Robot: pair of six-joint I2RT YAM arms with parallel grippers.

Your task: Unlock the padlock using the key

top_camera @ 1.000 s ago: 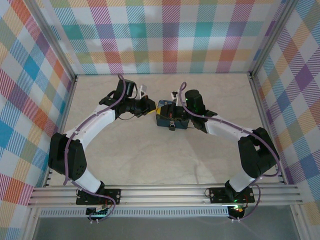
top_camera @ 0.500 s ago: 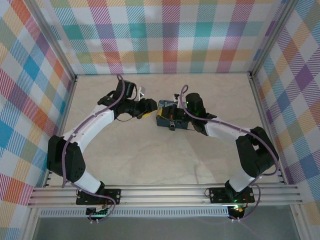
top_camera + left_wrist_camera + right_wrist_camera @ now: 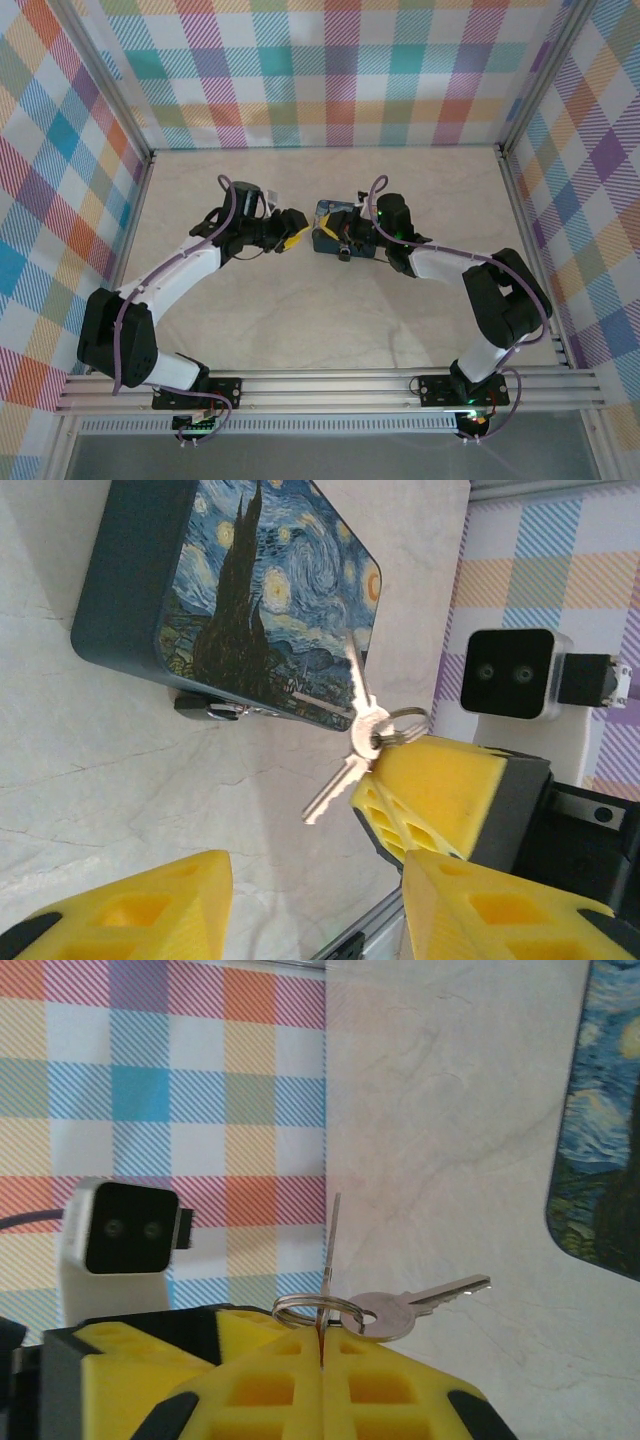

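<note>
So you've got the marbled bench (image 3: 300, 320) with both arms reaching in toward the middle, left arm (image 3: 170, 280) from one side and right arm (image 3: 450, 265) from the other, meeting around the dark blue tin (image 3: 250, 590) with the swirly night-sky print. The tin lies flat on the bench, lid up. Your left hand (image 3: 318, 870) is released: in its wrist view the two yellow fingers (image 3: 130, 910) stand wide apart with nothing between them, just bare bench, and it sits a bit back from the tin. Your right hand (image 3: 322, 1360) is clenched, pads pressed together and pinching one key (image 3: 328, 1250) by its head so the blade sticks straight out past the fingertips. The ring (image 3: 318, 1310) hangs right at the fingertips, and a second key (image 3: 420, 1305) dangles sideways off it. From the left wrist view the bunch looks like it's over the tin's corner; can't tell if it touches the lid. The padlock (image 3: 212, 708) is the tiny grey-silver bit tucked against the tin's side wall, down at bench level on the side nearer the arm bases, apart from the keys.
</note>
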